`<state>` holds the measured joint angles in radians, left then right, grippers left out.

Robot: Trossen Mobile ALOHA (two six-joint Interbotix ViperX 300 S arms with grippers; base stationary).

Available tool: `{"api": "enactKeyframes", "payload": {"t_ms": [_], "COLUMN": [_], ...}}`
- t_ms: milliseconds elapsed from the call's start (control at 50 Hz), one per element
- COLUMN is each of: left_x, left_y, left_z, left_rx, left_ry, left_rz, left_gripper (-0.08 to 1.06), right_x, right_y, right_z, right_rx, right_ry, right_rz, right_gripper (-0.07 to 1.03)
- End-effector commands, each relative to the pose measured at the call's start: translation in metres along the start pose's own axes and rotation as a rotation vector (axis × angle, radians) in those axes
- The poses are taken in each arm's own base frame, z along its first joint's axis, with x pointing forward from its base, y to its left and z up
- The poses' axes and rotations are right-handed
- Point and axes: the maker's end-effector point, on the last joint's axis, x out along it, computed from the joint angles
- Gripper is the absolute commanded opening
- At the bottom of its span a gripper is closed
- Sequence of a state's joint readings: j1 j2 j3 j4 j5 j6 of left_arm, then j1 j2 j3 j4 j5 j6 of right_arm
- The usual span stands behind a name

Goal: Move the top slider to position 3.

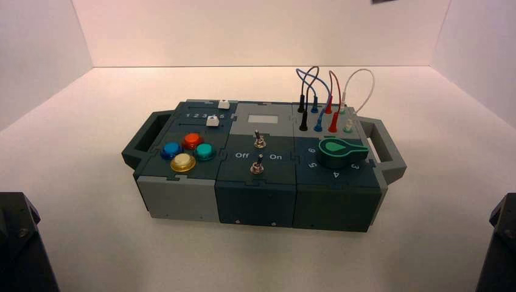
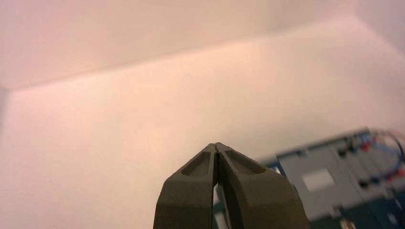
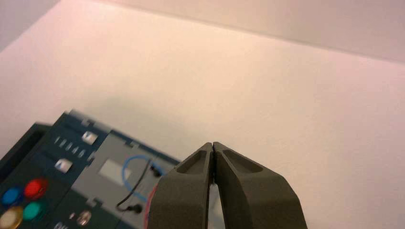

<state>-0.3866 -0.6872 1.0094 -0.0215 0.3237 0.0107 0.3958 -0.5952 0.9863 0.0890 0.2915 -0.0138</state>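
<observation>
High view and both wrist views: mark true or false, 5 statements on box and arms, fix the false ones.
1. The top slider sits nearer the box's rear rim than the other white slider. True.
2. The round yellow button is on the box's right section. False: it is on the left section, among the four coloured buttons.
3. The left tool is closed on the top slider. False: its fingers are shut with nothing between them, away from the slider.
4. The right tool has its fingers shut and holds nothing. True.
5. The green dial is on the left section, beside the red button. False: it is on the right section, in front of the wires.
</observation>
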Motion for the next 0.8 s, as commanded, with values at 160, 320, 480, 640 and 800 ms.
{"api": "enactKeyframes", "payload": {"t_ms": [160,320,480,640,800], "left_x": [0.019,0.03,0.044,0.056,0.065], "left_y": [-0.016,-0.025,-0.037,-0.053,-0.065], "left_z": [0.01,0.008,0.008,0.001,-0.006], "left_rx": [0.015,-0.006,-0.002,0.001,-0.012], "left_ry": [0.087,0.164,0.238,0.296,0.335], "left_rz": [-0.042,-0.064,-0.087,-0.111,-0.126], "left_gripper": [-0.03,-0.03,-0.03,-0.03,-0.03], "right_x": [0.011,0.019,0.027,0.03,0.031], "right_y": [0.025,0.034,0.04,0.046,0.047], "right_z": [0.009,0.006,0.001,-0.001,-0.002], "right_rx": [-0.041,-0.044,-0.056,-0.057,-0.056], "right_ry": [0.046,0.091,0.138,0.155,0.165], "right_rz": [0.061,0.082,0.092,0.104,0.108], "right_gripper": [-0.02,-0.02,-0.02,-0.02,-0.02]}}
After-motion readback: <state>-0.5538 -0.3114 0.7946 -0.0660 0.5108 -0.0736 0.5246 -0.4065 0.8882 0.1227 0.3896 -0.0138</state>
